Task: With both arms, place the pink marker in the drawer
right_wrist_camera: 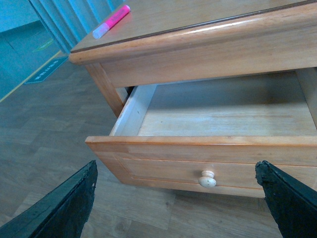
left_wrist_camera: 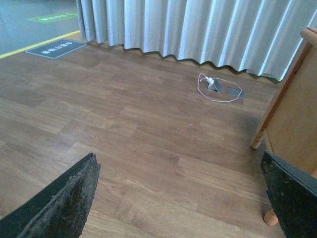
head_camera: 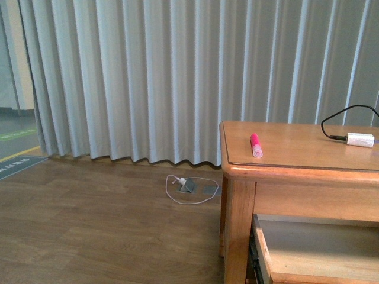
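The pink marker [head_camera: 256, 144] lies on the wooden table top [head_camera: 296, 148] near its left front corner, whitish cap end toward me. It also shows in the right wrist view [right_wrist_camera: 111, 21]. The drawer [right_wrist_camera: 198, 148] under the top is pulled open and its pale inside holds nothing; its round knob [right_wrist_camera: 207, 179] faces my right gripper [right_wrist_camera: 176, 198], which is open and hangs in front of the drawer front. In the front view the open drawer [head_camera: 320, 248] shows at the bottom right. My left gripper [left_wrist_camera: 181, 198] is open over bare floor, beside the table leg [left_wrist_camera: 270, 119]. Neither arm shows in the front view.
A white box with a black cable [head_camera: 360, 139] lies on the table top at the right. A floor socket with a looped white cord [head_camera: 189, 186] sits on the wooden floor by the grey curtain [head_camera: 177, 77]. A floor sign [left_wrist_camera: 57, 48] lies far left.
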You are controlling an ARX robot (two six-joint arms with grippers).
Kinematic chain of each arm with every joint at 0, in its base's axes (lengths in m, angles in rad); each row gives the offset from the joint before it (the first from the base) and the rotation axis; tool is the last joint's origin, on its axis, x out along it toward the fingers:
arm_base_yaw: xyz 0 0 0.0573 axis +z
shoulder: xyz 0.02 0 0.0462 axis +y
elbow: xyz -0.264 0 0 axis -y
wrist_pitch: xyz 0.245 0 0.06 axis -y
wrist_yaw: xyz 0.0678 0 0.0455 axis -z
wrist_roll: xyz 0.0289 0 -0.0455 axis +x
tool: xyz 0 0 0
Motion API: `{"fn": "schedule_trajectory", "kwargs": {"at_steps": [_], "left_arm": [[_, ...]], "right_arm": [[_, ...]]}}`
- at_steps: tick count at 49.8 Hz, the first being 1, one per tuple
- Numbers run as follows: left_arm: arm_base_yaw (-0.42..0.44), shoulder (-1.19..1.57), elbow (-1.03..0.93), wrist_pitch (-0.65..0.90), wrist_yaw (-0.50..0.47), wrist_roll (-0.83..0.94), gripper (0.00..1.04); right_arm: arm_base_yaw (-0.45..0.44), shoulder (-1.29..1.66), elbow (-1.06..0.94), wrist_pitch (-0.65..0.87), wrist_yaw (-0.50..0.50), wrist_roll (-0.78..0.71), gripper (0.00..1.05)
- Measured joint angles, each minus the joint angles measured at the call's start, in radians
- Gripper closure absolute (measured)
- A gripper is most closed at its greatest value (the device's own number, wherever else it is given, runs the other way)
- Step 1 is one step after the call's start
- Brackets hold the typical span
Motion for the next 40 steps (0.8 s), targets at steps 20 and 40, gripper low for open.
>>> {"fn": "schedule_trajectory", "kwargs": {"at_steps": [20,40], "left_arm": [[-0.148,0.948,0.705,0.198,0.263,0.100,0.06],[-0.373,1.624,1.453,0.043,0.245,0.127,0.06]], "right_arm": [[0.000,0.000,0.000,0.000,0.000,0.000,0.08],[0.000,0.000,0.000,0.000,0.000,0.000,0.08]]}}
